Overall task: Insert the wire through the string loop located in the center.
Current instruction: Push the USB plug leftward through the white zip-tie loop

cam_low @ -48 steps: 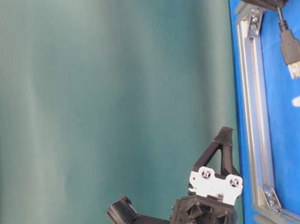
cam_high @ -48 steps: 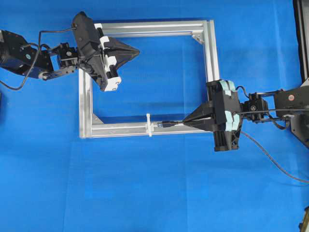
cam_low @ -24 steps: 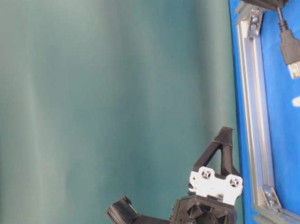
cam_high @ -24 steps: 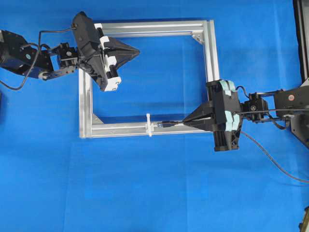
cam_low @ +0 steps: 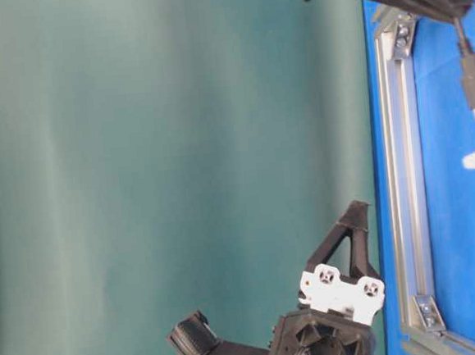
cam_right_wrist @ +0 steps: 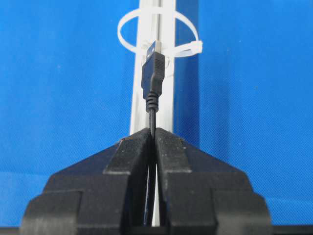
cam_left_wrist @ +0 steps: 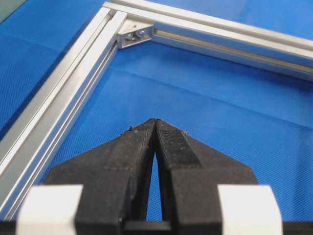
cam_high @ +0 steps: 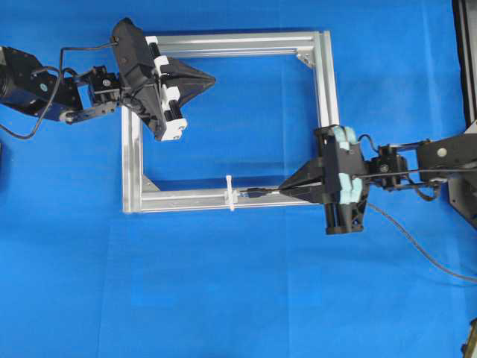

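Observation:
The wire (cam_high: 417, 246) is a thin black cable ending in a plug (cam_right_wrist: 152, 73). My right gripper (cam_right_wrist: 154, 131) is shut on the cable just behind the plug. It holds the plug level over the near rail of the silver frame (cam_high: 322, 74), pointing at the string loop (cam_right_wrist: 191, 49). The loop is a small white tie standing upright on that rail (cam_high: 230, 193). The plug tip (cam_high: 250, 192) lies just short of the loop. My left gripper (cam_left_wrist: 155, 121) is shut with nothing in it, and hovers over the frame's far left corner (cam_high: 213, 77).
A blue cloth (cam_high: 238, 298) covers the table. A bracket (cam_left_wrist: 133, 35) sits in the frame's corner ahead of the left gripper. The wire's free length trails off to the right (cam_high: 447, 268). Dark equipment stands at the right edge (cam_high: 466, 60).
My right gripper has moved a little left along the rail with the wire, bringing the plug closer to the string loop. The left arm has not moved.

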Available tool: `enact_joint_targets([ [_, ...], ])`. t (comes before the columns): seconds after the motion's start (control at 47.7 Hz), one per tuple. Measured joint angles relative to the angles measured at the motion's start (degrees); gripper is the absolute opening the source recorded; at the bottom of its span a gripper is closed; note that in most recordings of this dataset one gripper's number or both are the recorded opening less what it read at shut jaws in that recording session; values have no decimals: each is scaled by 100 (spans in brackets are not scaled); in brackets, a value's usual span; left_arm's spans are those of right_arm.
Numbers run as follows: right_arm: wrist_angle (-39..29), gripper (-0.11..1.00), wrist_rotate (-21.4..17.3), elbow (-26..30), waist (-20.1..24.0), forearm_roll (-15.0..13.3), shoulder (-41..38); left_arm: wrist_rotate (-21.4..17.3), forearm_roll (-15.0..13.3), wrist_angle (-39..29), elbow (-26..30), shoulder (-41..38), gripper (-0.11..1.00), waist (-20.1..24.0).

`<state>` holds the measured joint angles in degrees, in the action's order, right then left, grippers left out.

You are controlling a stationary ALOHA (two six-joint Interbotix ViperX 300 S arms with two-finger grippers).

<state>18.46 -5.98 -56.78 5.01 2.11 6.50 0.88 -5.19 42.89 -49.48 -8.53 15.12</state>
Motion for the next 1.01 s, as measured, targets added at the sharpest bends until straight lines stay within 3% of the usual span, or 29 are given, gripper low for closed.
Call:
enact_joint_targets([
  [0.734, 387, 0, 132, 1099, 9, 0, -1187, 0, 9, 0, 0, 0, 0, 0],
  [1.007, 387, 0, 132, 1204, 9, 0, -1274, 0, 9, 0, 0, 0, 0, 0],
])
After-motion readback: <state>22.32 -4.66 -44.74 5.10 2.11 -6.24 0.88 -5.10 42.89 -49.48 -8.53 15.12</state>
